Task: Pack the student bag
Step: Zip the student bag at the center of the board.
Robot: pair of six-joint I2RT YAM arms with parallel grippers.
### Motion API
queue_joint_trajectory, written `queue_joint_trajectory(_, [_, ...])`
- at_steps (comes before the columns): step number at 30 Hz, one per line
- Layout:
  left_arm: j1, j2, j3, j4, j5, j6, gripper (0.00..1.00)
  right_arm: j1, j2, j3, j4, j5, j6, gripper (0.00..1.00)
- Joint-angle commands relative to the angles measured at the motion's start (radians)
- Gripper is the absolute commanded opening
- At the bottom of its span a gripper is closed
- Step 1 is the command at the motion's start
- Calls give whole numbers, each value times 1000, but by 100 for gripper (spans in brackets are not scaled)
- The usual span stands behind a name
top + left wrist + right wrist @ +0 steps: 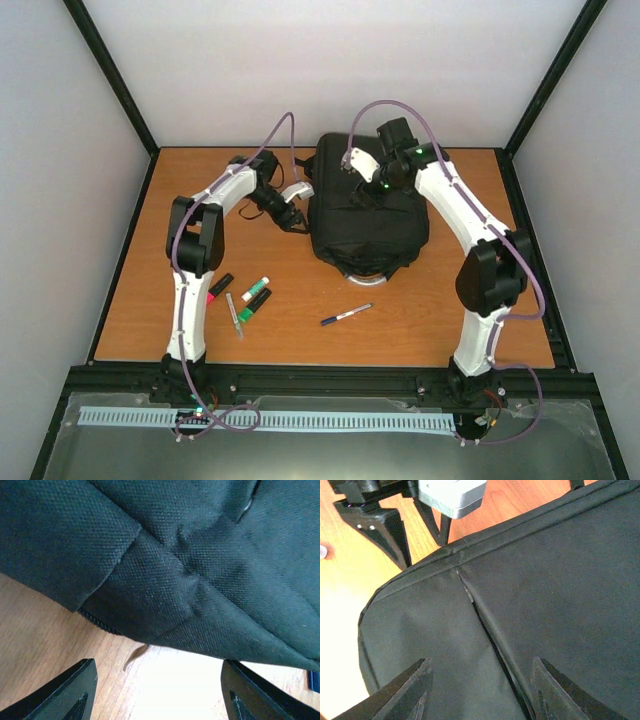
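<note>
The black student bag (365, 220) lies flat at the table's middle back, its grey loop handle (362, 278) at the near end. My left gripper (295, 217) is open beside the bag's left edge; in its wrist view the bag's fabric (190, 565) fills the top and the jaws stand wide over bare wood. My right gripper (366, 187) is open just above the bag's far top; its wrist view shows the bag (545, 605) with a closed zipper seam (490, 630) running between the jaws. A blue pen (346, 315), a silver pen (234, 314), green markers (254, 298) and a red marker (219, 287) lie on the table.
The wooden table (430, 330) is ringed by a black frame (330, 375) and white walls. The left arm's grey wrist part (452, 495) shows at the top of the right wrist view. Cables loop over both arms.
</note>
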Motion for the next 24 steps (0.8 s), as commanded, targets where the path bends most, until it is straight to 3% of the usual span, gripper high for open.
queue_joint_trajectory(1, [-12, 32, 37, 55, 24, -6, 70, -3, 87, 66, 3, -34, 40, 56])
queue_joint_trajectory(10, [-14, 82, 109, 15, 26, 16, 62, -29, 210, 101, 15, 44, 59, 53])
queue_joint_trajectory(20, [-45, 79, 101, -52, 18, 105, 32, -52, 281, 114, 10, 51, 73, 52])
queue_joint_trajectory(24, [-46, 73, 88, -68, 21, 103, 14, -52, 292, 107, 12, 56, 83, 51])
